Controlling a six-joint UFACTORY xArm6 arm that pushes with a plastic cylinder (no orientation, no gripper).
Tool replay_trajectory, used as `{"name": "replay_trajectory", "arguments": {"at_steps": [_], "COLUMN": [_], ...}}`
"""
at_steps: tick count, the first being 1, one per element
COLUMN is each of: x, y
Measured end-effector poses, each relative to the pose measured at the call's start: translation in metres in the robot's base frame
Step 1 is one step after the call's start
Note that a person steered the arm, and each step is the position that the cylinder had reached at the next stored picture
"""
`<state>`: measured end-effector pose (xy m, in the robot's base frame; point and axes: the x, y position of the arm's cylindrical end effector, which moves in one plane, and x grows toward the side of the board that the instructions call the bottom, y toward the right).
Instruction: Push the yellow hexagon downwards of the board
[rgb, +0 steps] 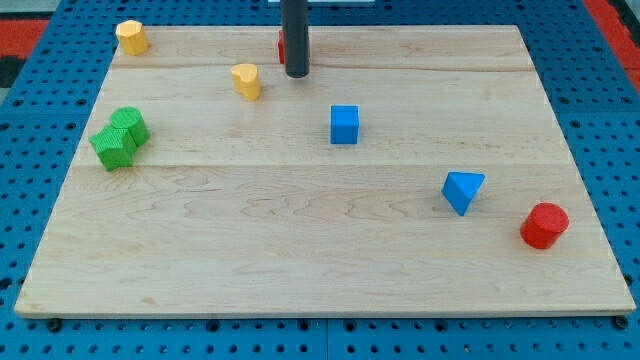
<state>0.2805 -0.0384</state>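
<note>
The yellow hexagon (131, 36) sits at the board's top left corner. A second yellow block (246, 80), heart-like in shape, lies to its lower right. My tip (297, 74) rests on the board near the top middle, just right of the second yellow block and far right of the hexagon. A red block (283, 46) is mostly hidden behind the rod.
Two green blocks (120, 138) touch each other at the view's left. A blue cube (344, 124) lies in the middle, a blue triangular block (462, 190) at lower right, a red cylinder (544, 225) near the right edge. The wooden board (320, 260) lies on a blue pegboard.
</note>
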Motion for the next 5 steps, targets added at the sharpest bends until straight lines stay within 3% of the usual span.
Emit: {"name": "replay_trajectory", "arguments": {"at_steps": [1, 2, 3, 4, 5], "x": [-0.033, -0.033, -0.050, -0.088, -0.089], "y": [-0.012, -0.044, -0.127, -0.167, -0.172]}}
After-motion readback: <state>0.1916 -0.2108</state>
